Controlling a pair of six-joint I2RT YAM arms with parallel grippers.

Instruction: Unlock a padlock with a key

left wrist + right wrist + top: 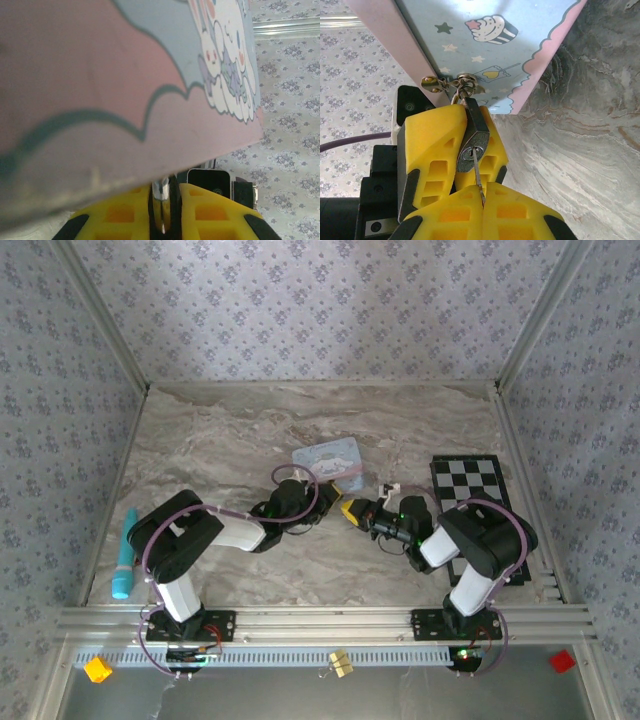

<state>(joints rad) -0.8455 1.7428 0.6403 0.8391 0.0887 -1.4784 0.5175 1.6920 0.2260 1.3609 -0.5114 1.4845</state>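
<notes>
The marble bench (pixel 220 440) lies open around the pastel tin (pixel 328 458), with the checkerboard (pixel 470 490) well apart to the right. The left hand (pixel 165 189) is clenched on the padlock (pixel 471 140), which hangs from the tin's hasp, probably to steady its keyhole outward. The right hand (pixel 481 194) pinches the key (pixel 478 175), its blade in the keyhole. Turning room between the yellow fingers looks tight.

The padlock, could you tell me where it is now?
In the right wrist view the padlock hangs at centre from the clasp of the pale blue tin, clamped in the left gripper, with the key from the right gripper in its keyhole.
</notes>
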